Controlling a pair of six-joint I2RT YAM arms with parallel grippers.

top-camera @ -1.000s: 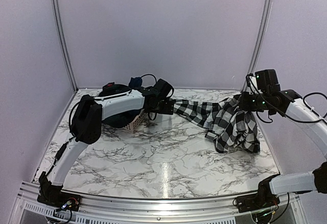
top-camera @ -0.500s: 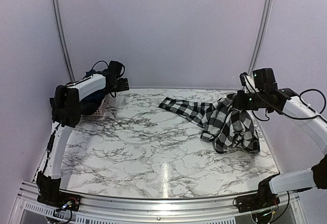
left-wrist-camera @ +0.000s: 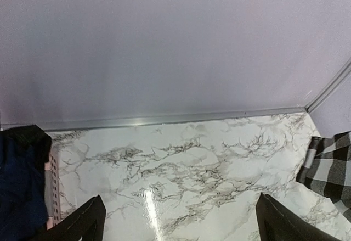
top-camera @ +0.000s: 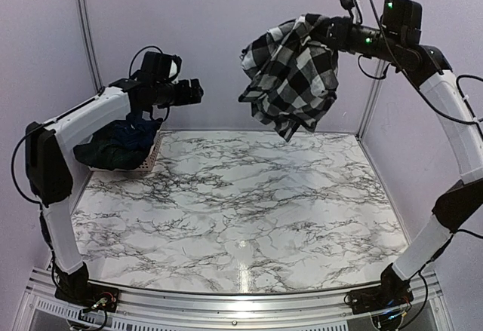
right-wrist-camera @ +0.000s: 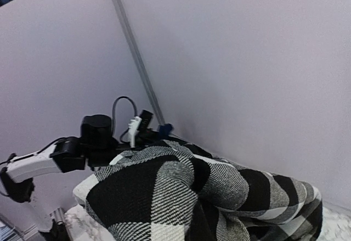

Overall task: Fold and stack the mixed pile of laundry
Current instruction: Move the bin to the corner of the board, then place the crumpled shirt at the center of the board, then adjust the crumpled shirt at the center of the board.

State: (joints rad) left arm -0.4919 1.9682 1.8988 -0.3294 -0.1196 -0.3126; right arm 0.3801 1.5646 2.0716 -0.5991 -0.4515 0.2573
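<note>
The black-and-white check shirt (top-camera: 290, 75) hangs bunched high in the air over the back right of the marble table (top-camera: 249, 210). My right gripper (top-camera: 323, 28) is shut on its top; in the right wrist view the shirt (right-wrist-camera: 192, 197) covers the fingers. My left gripper (top-camera: 198, 92) is raised at the back left, open and empty, with its fingertips (left-wrist-camera: 90, 219) wide apart over bare marble. The rest of the laundry pile, a dark plaid garment (top-camera: 113, 148) and navy cloth (left-wrist-camera: 19, 186), lies in a basket (top-camera: 152, 161) under the left arm.
The pale basket rim (left-wrist-camera: 53, 186) stands at the back left corner. White walls with metal posts (top-camera: 89, 44) close in the back and both sides. A hem of the hanging shirt (left-wrist-camera: 329, 169) shows at the right edge of the left wrist view.
My right arm has lifted the check shirt off the table, high into the air. My left gripper left the shirt's far end, swung to the back left and rose above the basket.
</note>
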